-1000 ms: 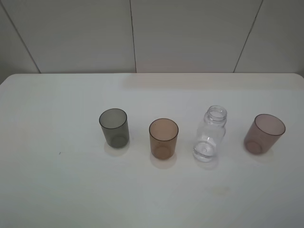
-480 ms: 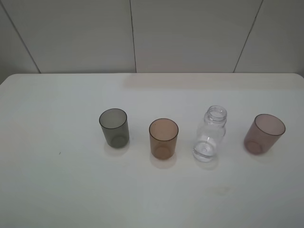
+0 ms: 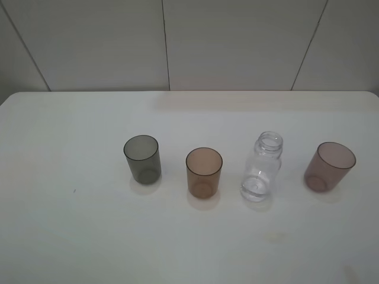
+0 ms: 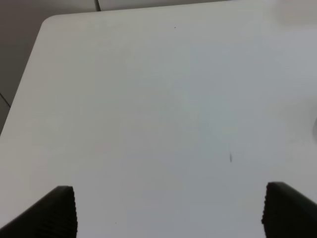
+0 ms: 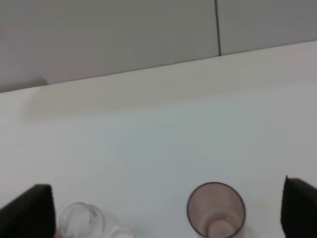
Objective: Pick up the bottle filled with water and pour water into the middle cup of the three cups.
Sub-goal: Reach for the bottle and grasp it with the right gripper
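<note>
bottle (image 3: 261, 167): clear, ribbed, capless, upright, seen ahead of right gripper (image 5: 166, 212)
middle cup (image 3: 204, 172): translucent amber
left gripper (image 4: 168, 213): spread wide
right gripper: spread wide

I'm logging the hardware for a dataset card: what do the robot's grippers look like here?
Only fingertips show, in the wrist views. The left gripper has two black fingers with ribbed inner edges. The right gripper has black fingers too, blurred. No cables, markings or arm links are visible.
</note>
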Controlling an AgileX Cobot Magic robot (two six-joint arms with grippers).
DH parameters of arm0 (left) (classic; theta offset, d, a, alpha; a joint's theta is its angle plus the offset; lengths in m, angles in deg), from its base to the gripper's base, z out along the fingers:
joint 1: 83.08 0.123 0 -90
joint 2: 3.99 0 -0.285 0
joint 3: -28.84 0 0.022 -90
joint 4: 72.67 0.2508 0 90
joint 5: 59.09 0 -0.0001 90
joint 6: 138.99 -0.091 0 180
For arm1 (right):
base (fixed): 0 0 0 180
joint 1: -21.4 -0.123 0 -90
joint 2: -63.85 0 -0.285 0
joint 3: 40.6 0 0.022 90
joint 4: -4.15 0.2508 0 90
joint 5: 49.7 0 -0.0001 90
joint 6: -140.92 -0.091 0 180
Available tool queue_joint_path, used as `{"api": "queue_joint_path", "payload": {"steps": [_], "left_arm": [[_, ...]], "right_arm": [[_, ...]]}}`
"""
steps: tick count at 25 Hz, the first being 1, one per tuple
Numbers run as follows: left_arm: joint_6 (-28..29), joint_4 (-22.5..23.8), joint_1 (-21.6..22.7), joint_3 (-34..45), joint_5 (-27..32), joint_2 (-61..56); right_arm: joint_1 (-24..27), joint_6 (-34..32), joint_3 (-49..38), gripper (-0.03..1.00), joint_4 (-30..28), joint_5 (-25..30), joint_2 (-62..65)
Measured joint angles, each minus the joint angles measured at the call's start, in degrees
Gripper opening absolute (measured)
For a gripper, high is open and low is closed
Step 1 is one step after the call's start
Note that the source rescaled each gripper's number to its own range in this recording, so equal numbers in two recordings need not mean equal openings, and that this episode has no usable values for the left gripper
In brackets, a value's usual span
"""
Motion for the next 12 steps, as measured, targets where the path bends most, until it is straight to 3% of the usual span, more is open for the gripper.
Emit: {"api": "queue_joint_path", "payload": {"steps": [4, 12], "left_arm": [[0.0, 0.0, 0.0, 0.0, 0.0, 0.0], [0.0, 0.0, 0.0, 0.0, 0.0, 0.0]], "right_arm": [[-3.2, 0.0, 0.6, 1.0, 2.3, -4.6, -6.9], [-21.5, -1.4, 0.4, 1.0, 0.0, -11.3, -10.7]]}}
